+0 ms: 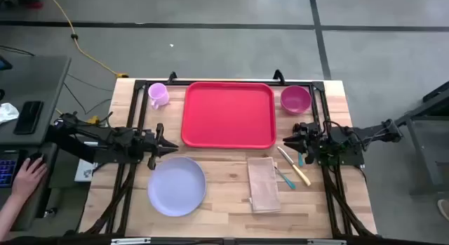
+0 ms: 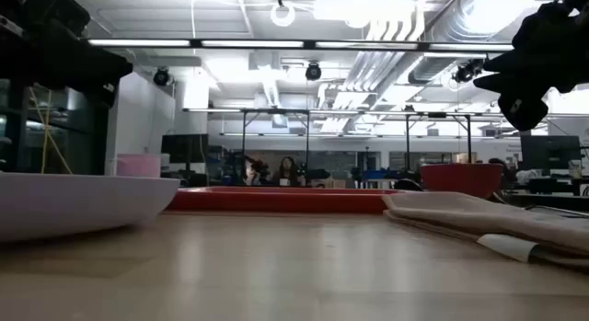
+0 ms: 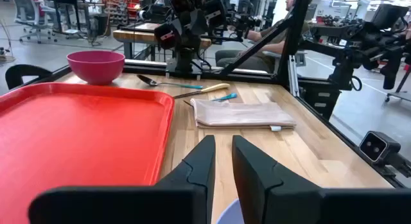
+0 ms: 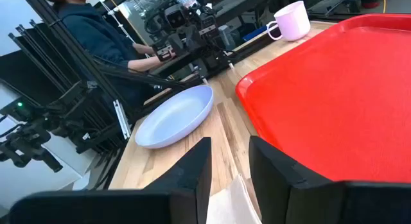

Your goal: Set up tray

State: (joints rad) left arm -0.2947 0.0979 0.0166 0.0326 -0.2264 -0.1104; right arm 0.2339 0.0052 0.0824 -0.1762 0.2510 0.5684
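The red tray (image 1: 229, 113) lies flat at the table's far middle; it also shows in the left wrist view (image 3: 77, 131) and right wrist view (image 4: 334, 95). A lavender plate (image 1: 176, 186) sits near the table's left front, a pink cup (image 1: 158, 95) left of the tray, a magenta bowl (image 1: 295, 99) right of it. A folded tan napkin (image 1: 262, 183) and cutlery (image 1: 293, 167) lie right of the plate. My left gripper (image 1: 168, 145) hovers above the plate's far edge, open. My right gripper (image 1: 289, 139) hovers by the tray's right near corner, open.
Bare wood lies between the plate and the napkin and along the near edge. A black frame (image 1: 140, 84) runs around the table's far side. A person's hand (image 1: 28, 176) rests beside a keyboard beyond the table's left edge.
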